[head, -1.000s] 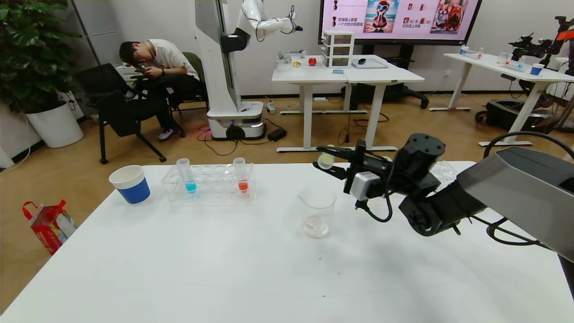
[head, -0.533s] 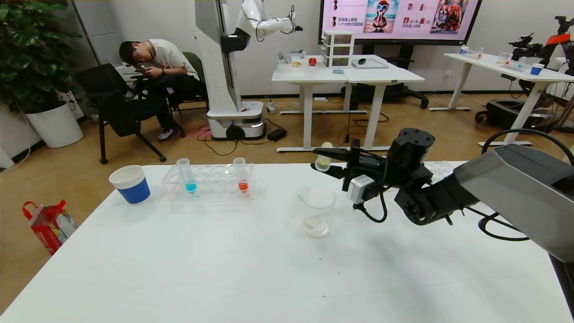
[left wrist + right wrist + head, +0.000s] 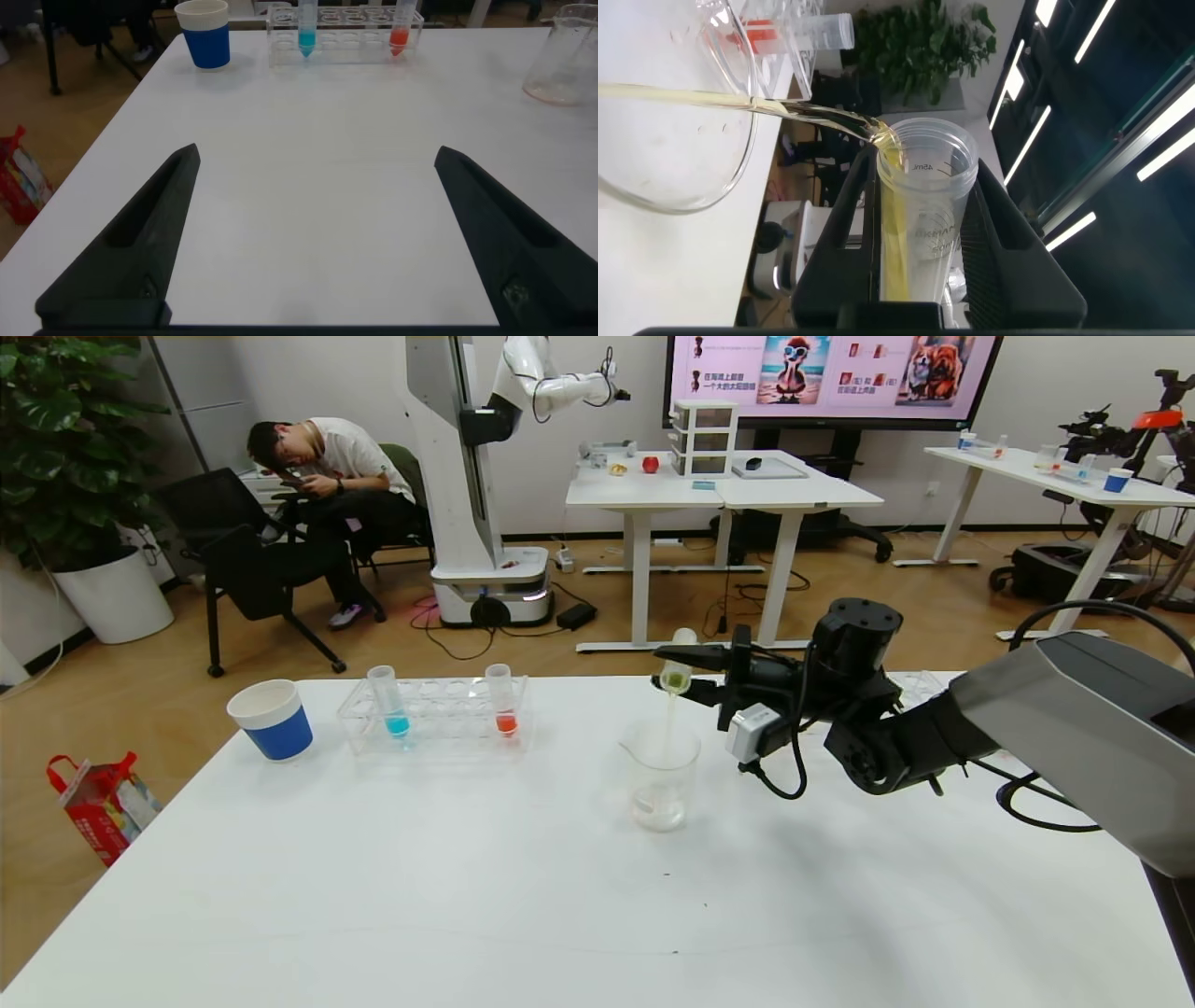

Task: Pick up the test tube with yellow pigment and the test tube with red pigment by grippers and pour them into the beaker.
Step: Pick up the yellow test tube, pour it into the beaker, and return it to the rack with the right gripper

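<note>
My right gripper [image 3: 680,677] is shut on the test tube with yellow pigment [image 3: 676,665] and holds it tipped on its side above the beaker [image 3: 661,775]. A thin yellow stream falls from the tube's mouth into the beaker. The right wrist view shows the tube [image 3: 926,210] between the black fingers [image 3: 1008,243], liquid running over its lip toward the beaker rim [image 3: 701,177]. The test tube with red pigment [image 3: 503,702] stands upright in the clear rack [image 3: 437,717]. My left gripper [image 3: 316,233] is open and empty, low over the near table, out of the head view.
A cyan-liquid tube [image 3: 389,702] stands in the rack's left end. A blue-and-white paper cup [image 3: 271,719] sits left of the rack. Another clear rack [image 3: 920,689] lies behind my right arm. The left wrist view also shows the cup [image 3: 206,33] and the beaker [image 3: 565,61].
My right gripper has shifted slightly and tipped the yellow tube further over the beaker. Liquid now streams out; before it stayed in the tube.
</note>
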You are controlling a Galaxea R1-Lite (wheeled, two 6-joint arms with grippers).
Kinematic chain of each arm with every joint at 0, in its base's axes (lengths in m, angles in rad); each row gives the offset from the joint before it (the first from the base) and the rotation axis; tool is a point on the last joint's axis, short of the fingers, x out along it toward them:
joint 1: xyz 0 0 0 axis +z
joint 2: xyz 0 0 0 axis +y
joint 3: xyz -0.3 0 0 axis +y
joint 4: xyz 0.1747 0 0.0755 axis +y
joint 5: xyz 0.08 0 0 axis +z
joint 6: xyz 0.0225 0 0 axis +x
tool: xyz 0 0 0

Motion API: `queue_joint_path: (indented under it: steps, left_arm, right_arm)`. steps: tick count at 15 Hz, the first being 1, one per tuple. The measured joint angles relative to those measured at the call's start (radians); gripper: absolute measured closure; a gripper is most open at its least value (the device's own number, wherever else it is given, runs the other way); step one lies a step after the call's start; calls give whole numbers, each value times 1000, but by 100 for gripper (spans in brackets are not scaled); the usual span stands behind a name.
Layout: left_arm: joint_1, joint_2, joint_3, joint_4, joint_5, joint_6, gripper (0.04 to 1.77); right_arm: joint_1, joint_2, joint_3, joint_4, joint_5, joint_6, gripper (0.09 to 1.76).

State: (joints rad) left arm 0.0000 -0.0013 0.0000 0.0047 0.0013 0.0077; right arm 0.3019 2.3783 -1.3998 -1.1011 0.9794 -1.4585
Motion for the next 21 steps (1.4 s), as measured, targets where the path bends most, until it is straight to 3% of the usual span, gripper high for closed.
queue_joint_path:
  steps: [10,21]
  left_arm:
    - [0,0,0,0,0,0,6]
    - [0,0,0,0,0,0,6]
  right_arm:
    - [10,-15,-34,90,4,-138,135]
    - [14,-51,-54,309,24,-439,135]
